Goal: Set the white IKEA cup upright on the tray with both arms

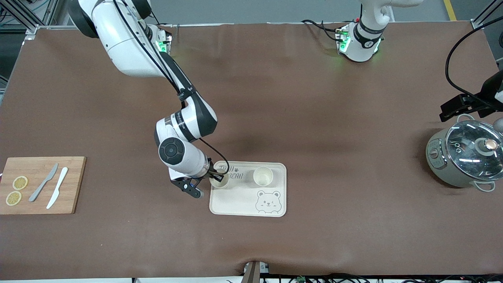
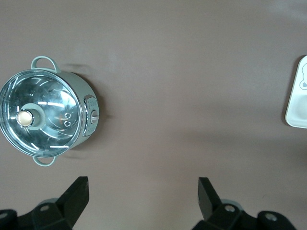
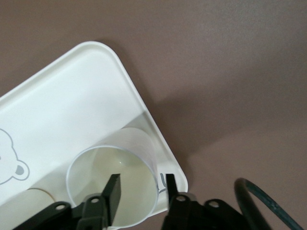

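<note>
The right arm reaches down from its base at the table's top edge, elbow bent, wrist turned toward the tray [image 1: 248, 204], which lies in the middle of the tabletop toward the front-camera edge. The right gripper [image 3: 141, 188] sits low at the tray's corner on the right arm's end, its fingers [image 3: 114, 191] straddling the wall of a white cup [image 3: 112, 187] that stands upright on the tray just inside the rim: one finger inside the mouth, the other outside, with a small gap visible, so the jaws look parted rather than pinching. A second cup [image 1: 263, 175] stands upright on the same tray, toward the left arm's end, well apart from the first. The bear drawing [image 1: 268, 201] occupies the tray corner nearest the front camera. The left arm waits; the left gripper [image 2: 143, 201] hangs with jaws spread wide over bare tabletop beside a lidded pot [image 2: 45, 118] at the left arm's end. A cutting board [image 1: 41, 184] with a grey knife, a white knife and lemon slices lies at the right arm's end. Broad brown tabletop surrounds the tray.
</note>
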Controlling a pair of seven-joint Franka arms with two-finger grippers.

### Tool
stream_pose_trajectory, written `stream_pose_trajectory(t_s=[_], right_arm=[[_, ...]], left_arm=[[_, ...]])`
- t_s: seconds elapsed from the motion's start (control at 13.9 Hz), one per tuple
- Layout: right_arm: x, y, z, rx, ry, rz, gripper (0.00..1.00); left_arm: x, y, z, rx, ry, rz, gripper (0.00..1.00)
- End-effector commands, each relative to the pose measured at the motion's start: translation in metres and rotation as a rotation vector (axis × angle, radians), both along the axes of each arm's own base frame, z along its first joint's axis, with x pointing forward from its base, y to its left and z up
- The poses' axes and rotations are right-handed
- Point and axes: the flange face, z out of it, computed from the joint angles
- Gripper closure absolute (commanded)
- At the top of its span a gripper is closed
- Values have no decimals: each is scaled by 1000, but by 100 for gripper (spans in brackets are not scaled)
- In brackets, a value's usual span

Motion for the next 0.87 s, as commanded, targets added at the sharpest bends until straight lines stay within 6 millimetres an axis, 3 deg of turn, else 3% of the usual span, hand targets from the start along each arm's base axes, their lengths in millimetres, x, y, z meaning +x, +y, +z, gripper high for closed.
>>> stream_pose_trajectory(t_s=[0.0, 0.22, 0.29, 0.43, 0.58, 0.79], right_arm=[[7, -9, 27, 0, -4, -8, 0], [22, -34, 75, -5, 35, -34, 0], [29, -55, 88, -7, 46, -55, 0], [38, -99, 141, 22, 3, -76, 0], [23, -118, 174, -3, 55, 12, 0], [13, -190, 231, 1, 80, 27, 0]], left_arm=[[-7, 2, 6, 6, -4, 4, 0], [-3, 2, 6, 1, -19, 3, 0], [-2, 0, 6, 0, -28, -1, 0], [-2, 1, 6, -1, -31, 0, 0], [-5, 4, 11, -3, -35, -6, 0], [-11, 7, 17, -2, -28, 6, 0]])
